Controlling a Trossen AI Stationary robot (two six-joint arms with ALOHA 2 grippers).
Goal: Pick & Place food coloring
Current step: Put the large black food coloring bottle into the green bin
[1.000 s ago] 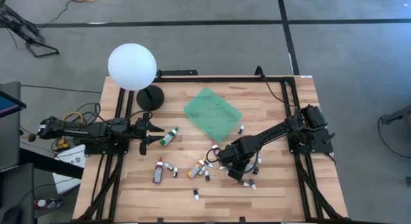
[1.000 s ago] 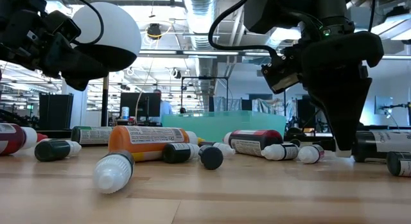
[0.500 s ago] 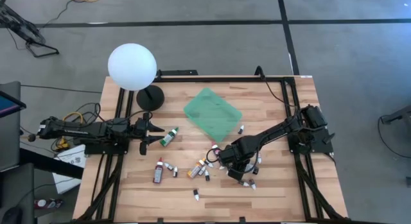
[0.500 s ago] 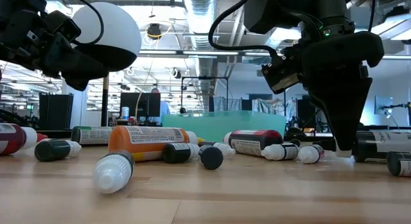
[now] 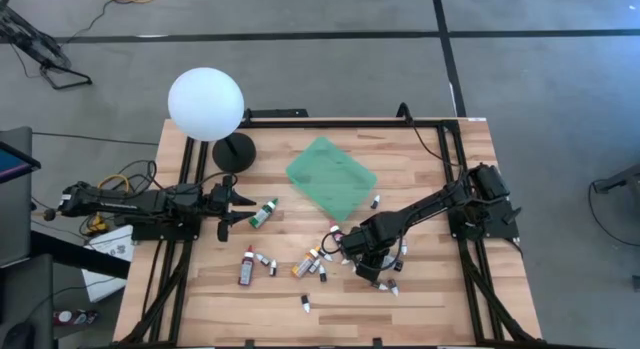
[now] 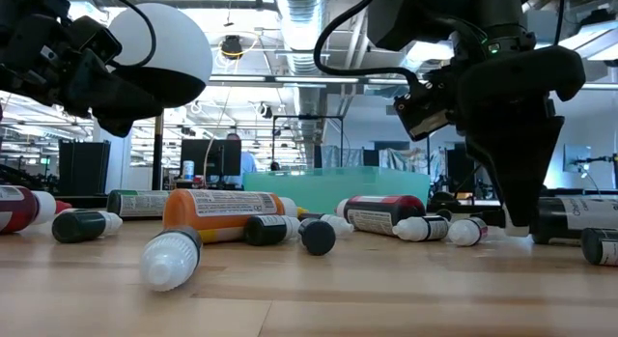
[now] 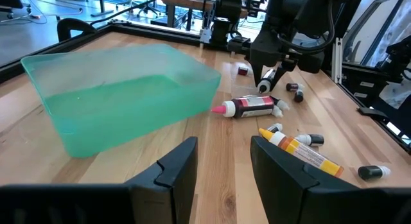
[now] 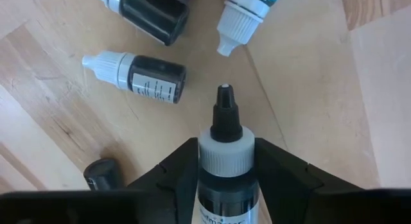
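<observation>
Now right gripper (image 8: 225, 161) around dropper bottle (image 8: 223, 161)

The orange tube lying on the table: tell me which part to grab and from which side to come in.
Grip the orange tube across the middle of its long body, coming straight down from above. It lies flat on the wood, so its two long sides are open to the fingers, while its white cap end narrows. A small dark bottle lies close beside it, so keep the fingers clear of that.

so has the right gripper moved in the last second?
Barely. In the low view the right gripper has only opened slightly; in the high view it sits in the same spot.
</observation>
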